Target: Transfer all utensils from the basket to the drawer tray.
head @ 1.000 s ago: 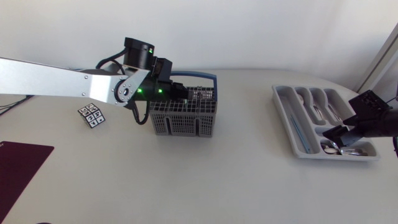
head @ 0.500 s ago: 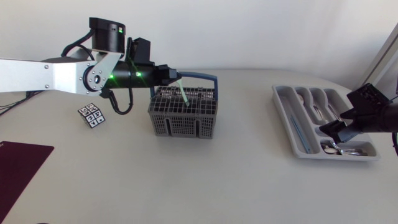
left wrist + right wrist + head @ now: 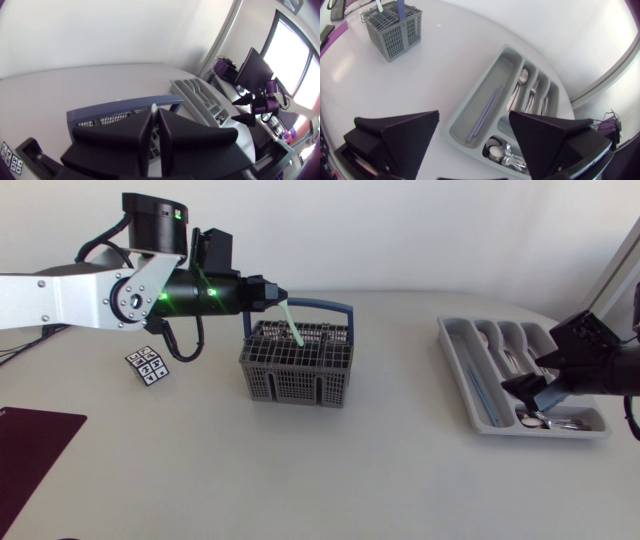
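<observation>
Head view, one basket [image 3: 296,386], one drawer tray [image 3: 448,346], one green utensil [image 3: 295,330]

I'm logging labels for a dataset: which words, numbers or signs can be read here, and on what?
No words or numbers can be read.
Marker tile: black-and-white square patterns, no letters.
Utensil basket, drawer tray, light green utensil: no print visible.

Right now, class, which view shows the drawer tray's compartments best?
The right wrist view: it looks down into the drawer tray. In the head view the right gripper covers one corner; the left wrist view shows it small and oblique.
</observation>
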You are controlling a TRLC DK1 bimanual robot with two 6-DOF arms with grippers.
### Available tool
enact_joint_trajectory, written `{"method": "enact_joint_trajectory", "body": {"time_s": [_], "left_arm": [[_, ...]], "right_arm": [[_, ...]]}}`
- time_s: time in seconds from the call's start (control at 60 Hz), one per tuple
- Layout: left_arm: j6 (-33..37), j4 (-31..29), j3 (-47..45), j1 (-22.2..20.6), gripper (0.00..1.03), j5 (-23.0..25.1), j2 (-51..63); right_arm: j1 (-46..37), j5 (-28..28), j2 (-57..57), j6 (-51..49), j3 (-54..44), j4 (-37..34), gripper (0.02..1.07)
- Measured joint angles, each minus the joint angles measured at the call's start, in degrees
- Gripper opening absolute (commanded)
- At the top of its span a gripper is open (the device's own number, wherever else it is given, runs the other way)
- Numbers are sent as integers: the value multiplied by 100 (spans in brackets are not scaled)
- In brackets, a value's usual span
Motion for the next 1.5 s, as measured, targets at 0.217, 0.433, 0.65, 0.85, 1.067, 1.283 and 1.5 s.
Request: {"method": "enact_joint_trajectory", "body": {"time_s": [0.217,0.433,0.65,0.85,1.067,1.283,1.5], "left_arm": [[433,-385,-4,-195,6,-136,-380],[960,-1163,-4,-557,6,-140,-732],[1357,-1537,-4,-887,6,208,-855],[1473,-1910,-4,-918,6,1012,-855],[1521,-2190,-4,-1226,6,1537,-852],[1644,-2415,-4,-1550,6,1860,-852],[1696,-2522,-4,-1615,6,1978,-855]], "right_arm": [[262,-138,-431,2,-120,-72,102],[1012,-590,-752,111,11,-807,102],[1958,-1300,-763,291,238,-1060,102],[2693,-1943,-667,459,243,-1056,102],[3462,-2087,-496,820,243,-785,96],[4037,-2109,-341,1185,243,-404,86],[4194,-2251,-308,1333,243,-387,57]]}}
